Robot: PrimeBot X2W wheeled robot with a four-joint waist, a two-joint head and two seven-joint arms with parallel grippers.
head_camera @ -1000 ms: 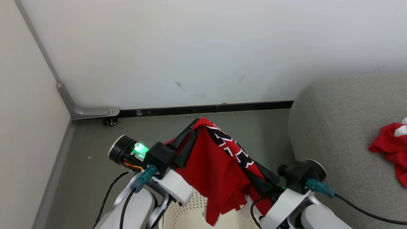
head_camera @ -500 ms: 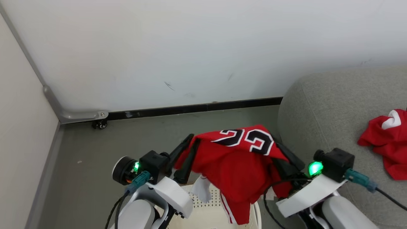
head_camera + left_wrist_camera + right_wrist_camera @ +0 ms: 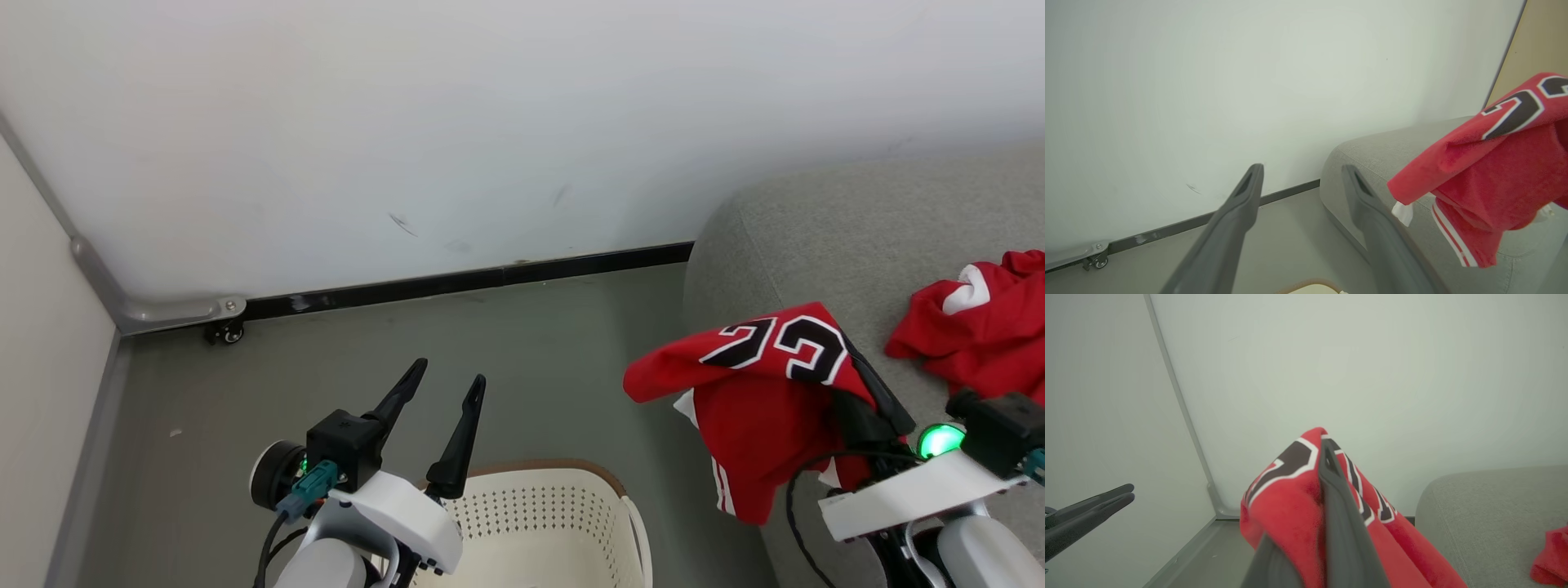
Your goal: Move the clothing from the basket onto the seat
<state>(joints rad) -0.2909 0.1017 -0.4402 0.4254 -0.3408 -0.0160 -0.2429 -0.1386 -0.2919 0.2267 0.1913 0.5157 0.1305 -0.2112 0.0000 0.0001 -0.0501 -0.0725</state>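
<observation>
Seat: grey cushion, 3 o'clock in head view. Bare stretch lies between the two garments.
Basket: 6 o'clock; no cloth in visible part.
Jersey: half a second ago stretched between both grippers over basket; now at 4 o'clock, hem hanging past seat's rounded edge. Judged: carry further inward before release.
Second garment: 3 o'clock, already on seat.
Right gripper: clamped on jersey.
Left gripper: has let go, fingers spread, 7 o'clock; open floor toward 12.
</observation>
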